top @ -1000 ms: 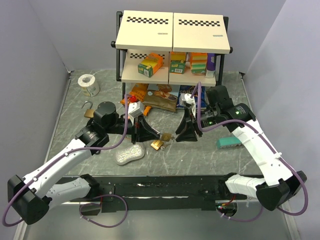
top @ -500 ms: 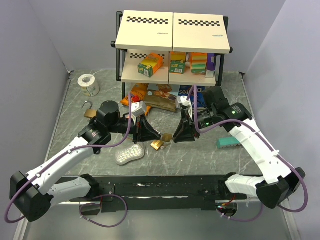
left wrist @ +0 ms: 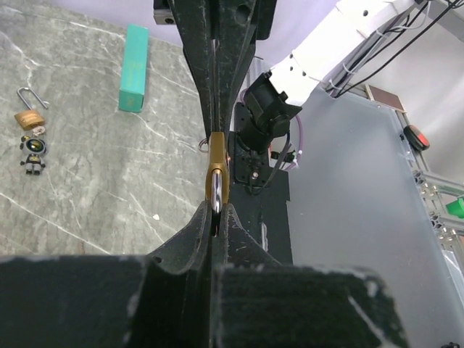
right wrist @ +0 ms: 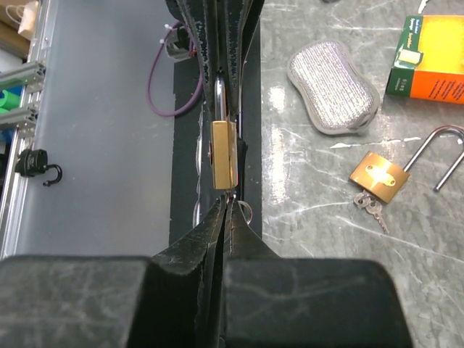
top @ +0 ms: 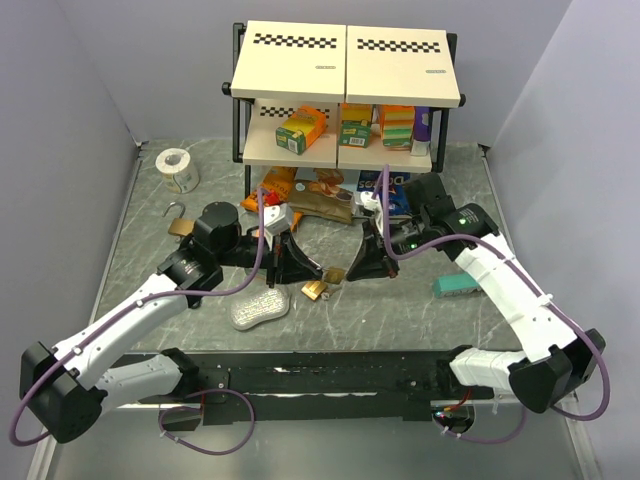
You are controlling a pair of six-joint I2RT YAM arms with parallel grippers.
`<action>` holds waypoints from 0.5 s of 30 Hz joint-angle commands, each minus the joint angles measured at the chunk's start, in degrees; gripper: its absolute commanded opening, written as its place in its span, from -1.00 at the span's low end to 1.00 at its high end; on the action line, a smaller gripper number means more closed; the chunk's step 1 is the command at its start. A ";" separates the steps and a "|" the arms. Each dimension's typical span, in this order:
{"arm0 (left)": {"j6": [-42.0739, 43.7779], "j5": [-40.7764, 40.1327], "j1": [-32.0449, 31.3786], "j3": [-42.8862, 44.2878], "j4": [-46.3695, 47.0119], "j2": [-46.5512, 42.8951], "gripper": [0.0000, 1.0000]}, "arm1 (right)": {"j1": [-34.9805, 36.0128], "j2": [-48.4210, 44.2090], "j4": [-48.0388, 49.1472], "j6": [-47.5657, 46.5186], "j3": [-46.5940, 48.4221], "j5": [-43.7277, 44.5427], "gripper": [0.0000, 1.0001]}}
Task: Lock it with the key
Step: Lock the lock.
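From above, my left hand (top: 312,268) pinches the padlock (top: 333,273) at its tips. Left wrist: padlock clamped edge-on. Right wrist: my right hand (right wrist: 225,208) is closed tight just beneath it, key hidden. Twisting may wrench the padlock free.

The padlock (right wrist: 224,164) is brass-gold, the box (left wrist: 135,68) teal, the table (top: 400,300) grey-marbled.

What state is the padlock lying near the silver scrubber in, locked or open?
Open: the brass padlock has its shackle swung out, one leg clear of the body.
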 commanded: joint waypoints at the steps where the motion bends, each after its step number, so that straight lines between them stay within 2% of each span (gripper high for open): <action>1: 1.32 0.77 1.82 1.10 3.61 -0.07 -0.98 | -5.44 -0.43 -5.39 -5.49 -2.40 -2.40 -1.00; 5: 0.27 1.65 4.73 1.44 5.55 0.46 -0.98 | -12.66 0.88 -12.43 -16.01 -6.43 -1.96 -1.00; 9: 0.62 1.48 6.57 2.24 5.90 1.69 -0.98 | -18.99 4.13 -14.73 -19.39 -8.99 -0.12 -1.00; 13: 3.77 -1.15 6.75 1.80 3.36 2.22 -0.98 | -24.18 10.28 -3.43 -8.69 -10.75 9.70 -1.00; 15: 5.36 -2.03 6.75 1.71 1.78 2.83 -0.98 | -26.03 12.30 1.07 -0.78 -11.80 17.96 -1.00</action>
